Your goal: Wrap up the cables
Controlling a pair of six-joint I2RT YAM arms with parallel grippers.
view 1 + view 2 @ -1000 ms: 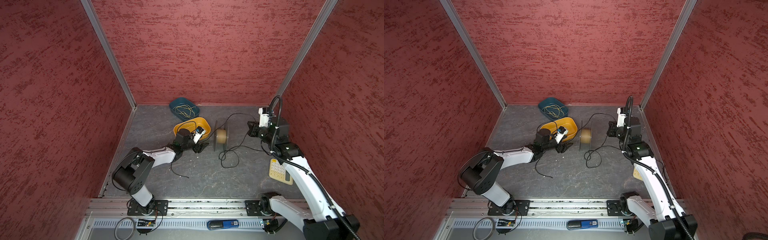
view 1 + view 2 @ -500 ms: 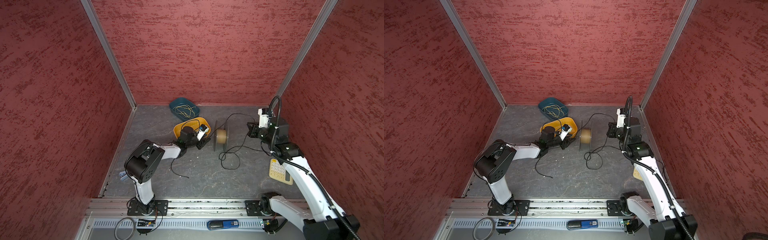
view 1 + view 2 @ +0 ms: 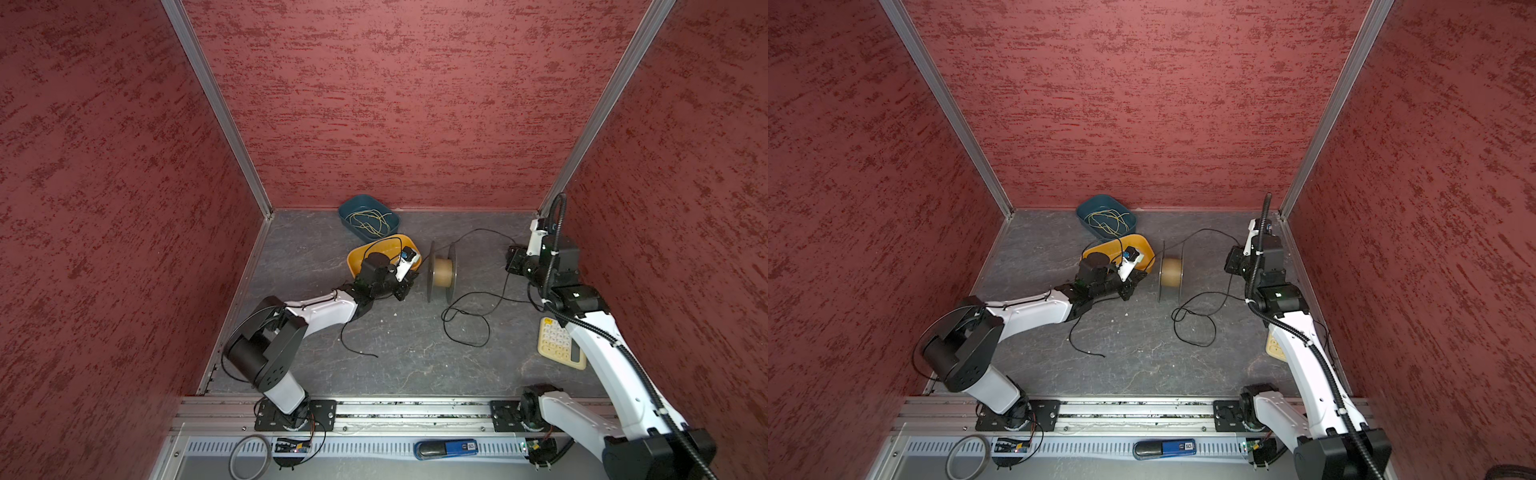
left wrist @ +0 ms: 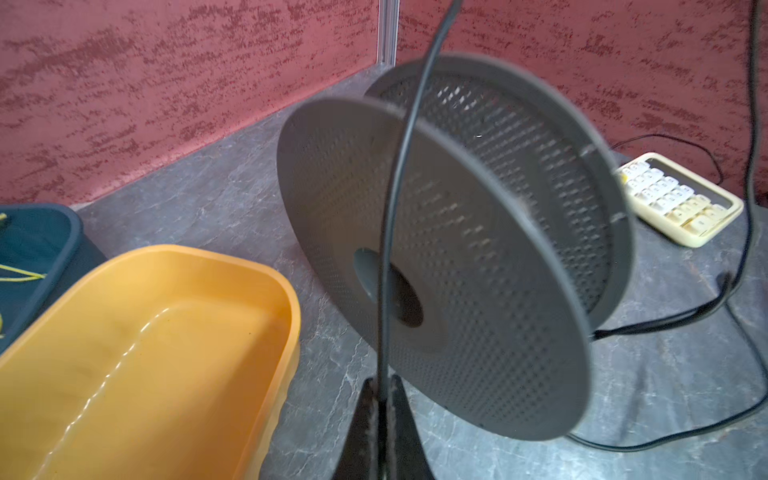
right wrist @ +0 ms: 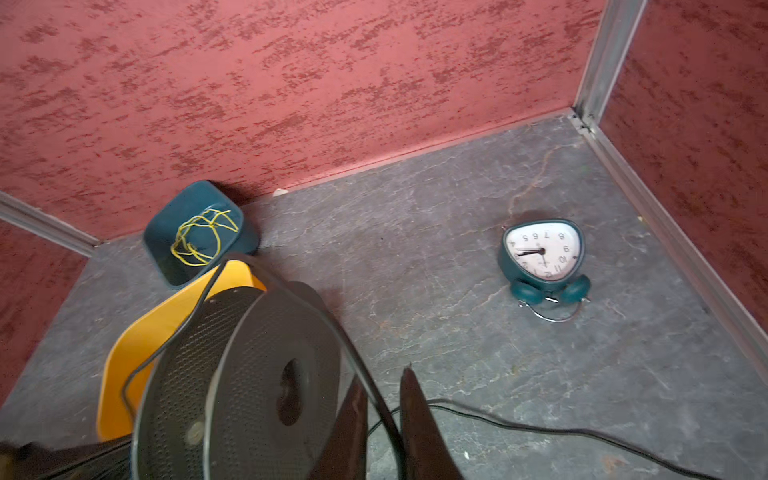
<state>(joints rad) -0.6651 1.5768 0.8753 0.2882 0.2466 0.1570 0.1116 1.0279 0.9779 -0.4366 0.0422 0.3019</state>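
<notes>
The thin black cable [image 3: 465, 320] [image 3: 1196, 320] loops on the floor right of a grey spool [image 3: 441, 271] [image 3: 1171, 272] standing on its rims. My left gripper [image 3: 407, 284] [image 3: 1134, 286] [image 4: 382, 384] sits just left of the spool, shut on the cable [image 4: 399, 174], which runs up across the near flange [image 4: 436, 270]. My right gripper [image 3: 513, 262] [image 3: 1231, 262] [image 5: 384, 374] is right of the spool, jaws slightly apart. The cable [image 5: 374, 399] passes loosely between its fingers and over the spool [image 5: 249, 386].
A yellow tray [image 3: 365, 251] [image 4: 166, 332] lies behind my left gripper. A blue tray [image 3: 368, 216] [image 5: 195, 232] with yellow-green wire stands by the back wall. A cream calculator [image 3: 559, 343] lies near my right arm. A teal clock [image 5: 542, 251] lies towards the back right corner.
My left gripper has closed on the cable beside the spool. My right gripper's jaws have parted, freeing the cable. The left arm's elbow swung in and back out.
</notes>
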